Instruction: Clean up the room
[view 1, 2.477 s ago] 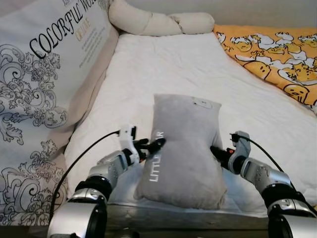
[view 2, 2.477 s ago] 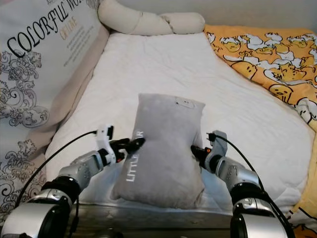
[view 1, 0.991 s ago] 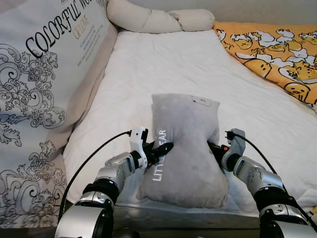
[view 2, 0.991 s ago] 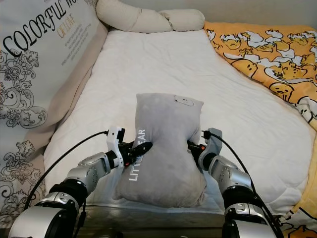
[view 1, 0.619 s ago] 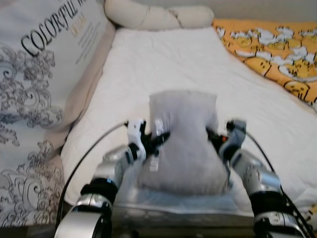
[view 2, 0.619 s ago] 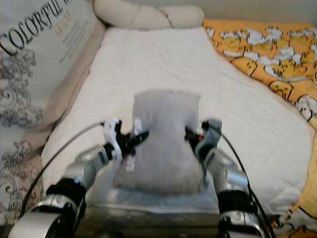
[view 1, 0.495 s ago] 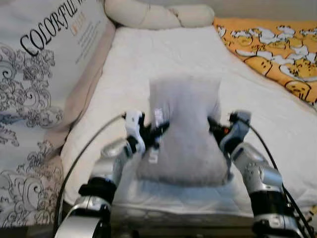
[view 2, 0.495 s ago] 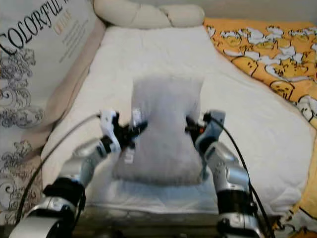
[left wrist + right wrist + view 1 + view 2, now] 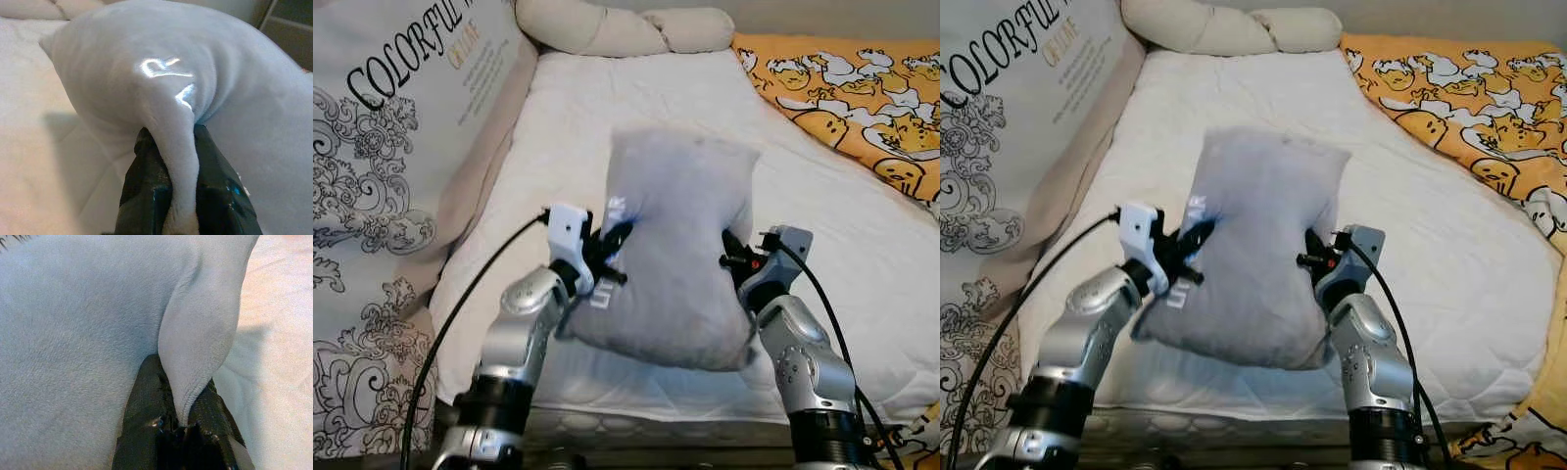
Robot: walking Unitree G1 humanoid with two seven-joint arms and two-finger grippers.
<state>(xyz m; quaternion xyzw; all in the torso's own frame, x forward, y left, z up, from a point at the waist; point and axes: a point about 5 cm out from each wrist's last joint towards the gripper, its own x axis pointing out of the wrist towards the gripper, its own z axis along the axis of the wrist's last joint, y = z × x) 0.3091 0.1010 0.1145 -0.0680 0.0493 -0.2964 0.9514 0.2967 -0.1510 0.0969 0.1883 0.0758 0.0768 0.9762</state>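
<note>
Claws: left claw [image 9: 607, 245] is pinching a fold of the grey pillow [image 9: 675, 245] on its lettered side; right claw [image 9: 734, 262] is pinching a fold on the opposite side. Both sets of fingers are clamping cloth, as the wrist views are showing.
Pillow: it is hanging between the two claws, tilted, its lower edge lifted off the white mattress [image 9: 607, 108] near the foot of the bed.
Step in hand: judging by the pose, the robot is carrying the pillow, likely toward the head of the bed where the long cream bolster [image 9: 617, 29] is lying.
Next move: both arms are needing to travel together at matching height, keeping the pinches firm so the soft cloth is not slipping out.
Arm pose: both forearms are rising steeply from below, elbows bent, wrists angling inward toward the pillow.
Surroundings: a large printed cushion [image 9: 401, 147] is leaning at the left; a yellow patterned blanket [image 9: 852, 88] is lying at the right.
</note>
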